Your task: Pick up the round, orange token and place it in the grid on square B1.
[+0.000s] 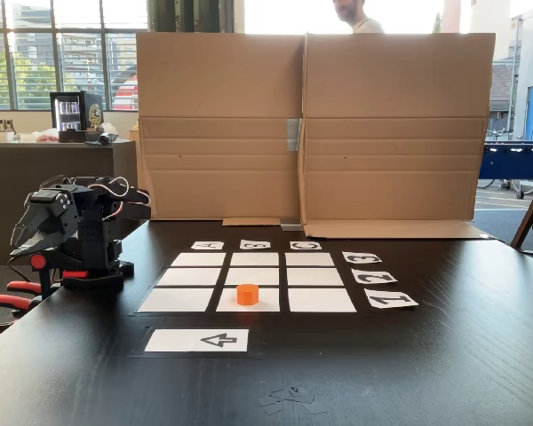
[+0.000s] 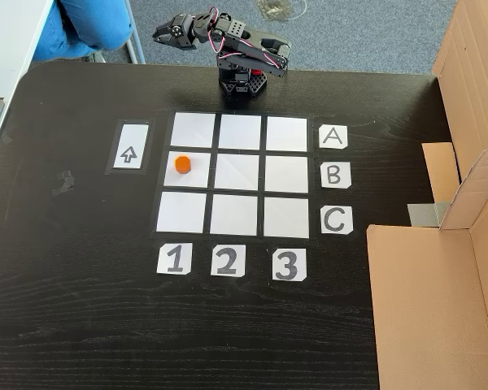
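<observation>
The orange token (image 2: pixel 182 164), a short round puck, sits flat on square B1 (image 2: pixel 197 175) of the grid (image 2: pixel 240 174), left of that square's middle in both fixed views.

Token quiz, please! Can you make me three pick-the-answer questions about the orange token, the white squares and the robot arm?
1. Where is the token?
A) on square B1
B) on square C3
C) on the arrow card

2. How many white squares make up the grid?
A) six
B) nine
C) twelve

3. What is the arm doing?
A) holding the token
B) sitting folded up, apart from the token
C) pushing the token

Answers: A, the token lies in row B, column 1; B, three rows of three; B, the arm is folded beyond row A.
</observation>
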{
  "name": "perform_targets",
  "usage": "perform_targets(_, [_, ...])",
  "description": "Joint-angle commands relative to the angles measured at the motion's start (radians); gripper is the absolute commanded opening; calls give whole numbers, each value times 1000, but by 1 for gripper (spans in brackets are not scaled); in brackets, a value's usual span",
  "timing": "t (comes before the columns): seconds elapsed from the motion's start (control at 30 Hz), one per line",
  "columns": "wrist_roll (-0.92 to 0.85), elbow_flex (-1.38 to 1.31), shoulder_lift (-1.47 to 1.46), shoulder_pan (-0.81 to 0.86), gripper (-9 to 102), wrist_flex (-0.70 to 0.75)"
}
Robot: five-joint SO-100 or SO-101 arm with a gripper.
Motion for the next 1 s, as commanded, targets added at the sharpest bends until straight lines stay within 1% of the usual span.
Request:
perform_targets(0.0, [-6, 3, 8, 64, 0, 2])
perform_targets(0.97, [-6, 0, 8, 58, 0, 14])
